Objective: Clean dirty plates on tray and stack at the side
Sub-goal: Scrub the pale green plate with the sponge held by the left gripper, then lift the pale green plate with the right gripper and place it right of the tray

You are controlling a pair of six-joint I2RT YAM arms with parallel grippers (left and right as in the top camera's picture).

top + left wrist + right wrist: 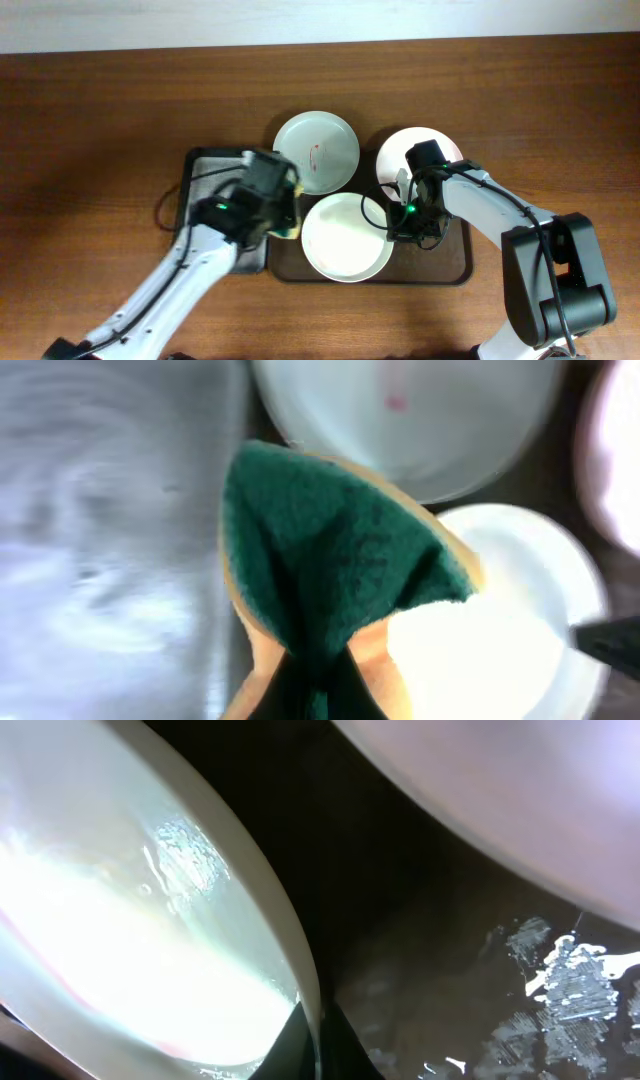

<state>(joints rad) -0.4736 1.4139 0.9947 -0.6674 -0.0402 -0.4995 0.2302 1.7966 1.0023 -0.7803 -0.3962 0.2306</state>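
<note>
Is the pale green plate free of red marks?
No, the green plate shows a small red smear near its middle.

Counter (pixel 90 110) is open across the left, top and far right of frame. The centre is packed: pale green plate (pixel 316 150), pinkish plate (pixel 432 145) and cream plate (pixel 346 237) lie close together. Left hand (pixel 285 215) with sponge (pixel 340 560) blocks the cream plate's left side. Right hand (pixel 398 222) pinches its right rim.

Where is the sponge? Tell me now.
In the overhead view the sponge is left of centre, pinched in the left hand, at the left edge of the cream plate and just below the green plate.
</note>
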